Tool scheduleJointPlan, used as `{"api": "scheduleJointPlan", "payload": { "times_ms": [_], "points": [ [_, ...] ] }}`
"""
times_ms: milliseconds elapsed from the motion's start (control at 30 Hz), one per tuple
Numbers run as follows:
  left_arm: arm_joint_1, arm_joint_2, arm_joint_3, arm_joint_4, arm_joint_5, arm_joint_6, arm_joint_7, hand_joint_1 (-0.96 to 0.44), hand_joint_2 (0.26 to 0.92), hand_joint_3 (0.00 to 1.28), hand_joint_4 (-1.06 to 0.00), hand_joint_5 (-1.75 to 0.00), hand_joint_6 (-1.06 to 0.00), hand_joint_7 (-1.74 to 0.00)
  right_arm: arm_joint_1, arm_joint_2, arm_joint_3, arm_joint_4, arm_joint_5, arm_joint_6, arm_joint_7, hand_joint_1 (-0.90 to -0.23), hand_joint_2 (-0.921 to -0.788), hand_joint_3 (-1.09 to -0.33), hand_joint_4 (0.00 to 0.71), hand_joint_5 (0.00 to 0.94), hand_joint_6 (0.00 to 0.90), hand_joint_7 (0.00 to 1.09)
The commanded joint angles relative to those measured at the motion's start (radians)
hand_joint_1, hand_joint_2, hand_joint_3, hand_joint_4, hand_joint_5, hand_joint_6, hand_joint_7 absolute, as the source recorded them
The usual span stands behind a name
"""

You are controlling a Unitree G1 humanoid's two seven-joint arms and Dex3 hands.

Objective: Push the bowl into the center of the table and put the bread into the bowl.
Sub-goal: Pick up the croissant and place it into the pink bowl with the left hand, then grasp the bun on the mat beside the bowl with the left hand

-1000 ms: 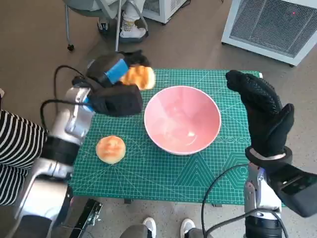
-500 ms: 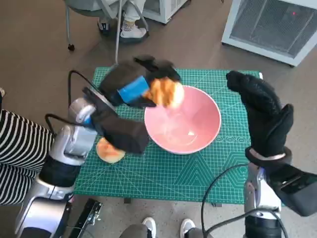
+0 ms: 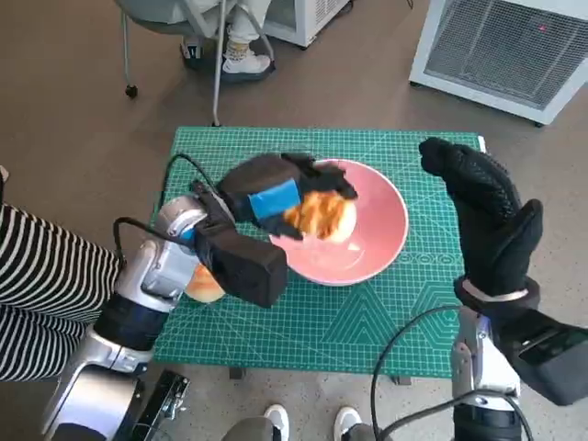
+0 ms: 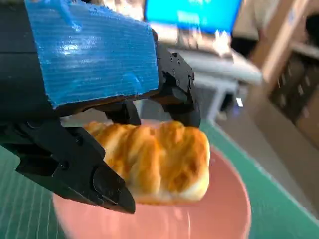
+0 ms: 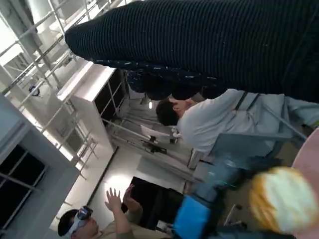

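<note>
Head view — left hand (image 3: pixel 276 195) grips the bread (image 3: pixel 322 216) over the bowl (image 3: pixel 381 230) — next, let go; right hand (image 3: pixel 487 216) spread, empty.

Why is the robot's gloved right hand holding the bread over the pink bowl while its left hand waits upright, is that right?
Not quite: the hands are swapped. In the head view the blue-taped left hand holds the bread over the pink bowl, while the gloved right hand waits upright, holding nothing.
</note>
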Motion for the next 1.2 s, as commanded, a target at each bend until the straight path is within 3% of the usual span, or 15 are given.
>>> {"api": "scheduleJointPlan", "payload": {
  "times_ms": [33,267,433,900,1200],
  "points": [
    [-0.030,0.024,0.009,0.020,-0.030,-0.037,-0.054,-0.22,0.788,0.01,-0.23,-0.04,-0.34,-0.06,0.023,0.005,-0.001,0.000,-0.010,0.009,-0.013,-0.722,-0.921,-0.753,0.192,0.001,0.096,0.40],
    [-0.029,0.068,0.043,0.006,-0.053,-0.044,-0.111,-0.32,0.778,0.00,-0.09,0.00,-0.26,0.00,0.026,0.006,-0.001,-0.004,-0.012,0.011,-0.022,-0.722,-0.921,-0.753,0.191,0.000,0.095,0.41],
    [-0.014,0.117,0.093,-0.003,-0.110,-0.071,-0.150,-0.34,0.779,0.00,-0.06,0.00,-0.22,0.00,0.026,0.005,-0.001,-0.005,-0.015,0.010,-0.026,-0.715,-0.921,-0.754,0.189,0.000,0.095,0.41],
    [0.097,0.292,0.266,-0.067,-0.288,-0.085,-0.252,-0.38,0.805,0.01,-0.09,-0.01,-0.24,-0.01,0.034,0.004,0.001,-0.010,-0.009,0.007,-0.027,-0.709,-0.921,-0.756,0.182,0.000,0.087,0.41],
    [0.210,0.395,0.341,-0.122,-0.293,-0.050,-0.269,-0.35,0.772,0.00,-0.12,-0.02,-0.27,-0.03,0.032,0.003,0.002,-0.009,-0.006,0.010,-0.025,-0.709,-0.921,-0.755,0.182,0.000,0.085,0.42]
  ]
}}
